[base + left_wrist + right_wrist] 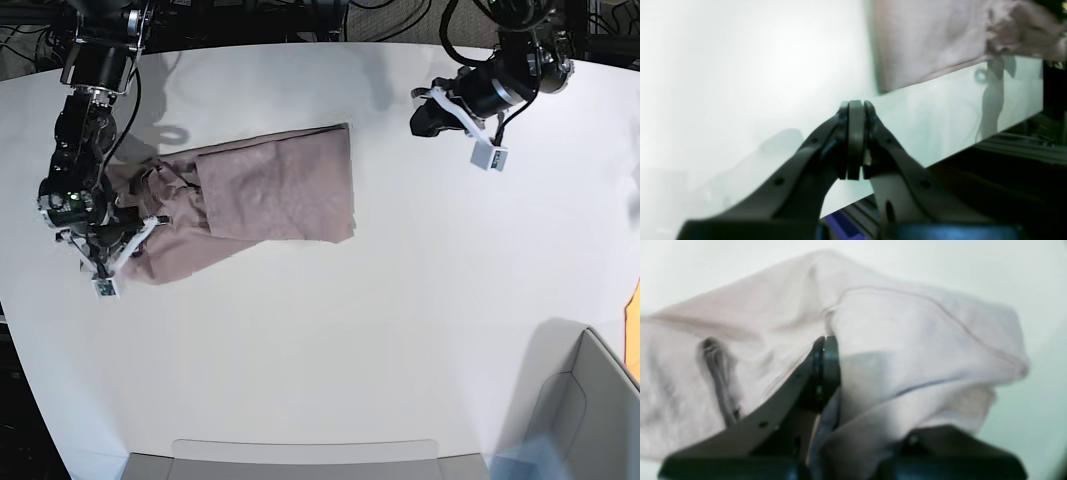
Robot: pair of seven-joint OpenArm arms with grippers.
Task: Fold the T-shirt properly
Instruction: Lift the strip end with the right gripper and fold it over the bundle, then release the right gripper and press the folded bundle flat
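The mauve-pink T-shirt lies partly folded on the white table, left of the middle, with its left end bunched up. My right gripper is at that bunched end. In the right wrist view the right gripper is shut on the T-shirt cloth, which drapes over one finger and hides it. My left gripper hovers right of the shirt, apart from it. In the left wrist view the left gripper is shut and empty, with the T-shirt ahead of it.
A grey bin stands at the front right corner and a grey tray rim lies along the front edge. An orange item shows at the right edge. Dark frame rails run below the table edge.
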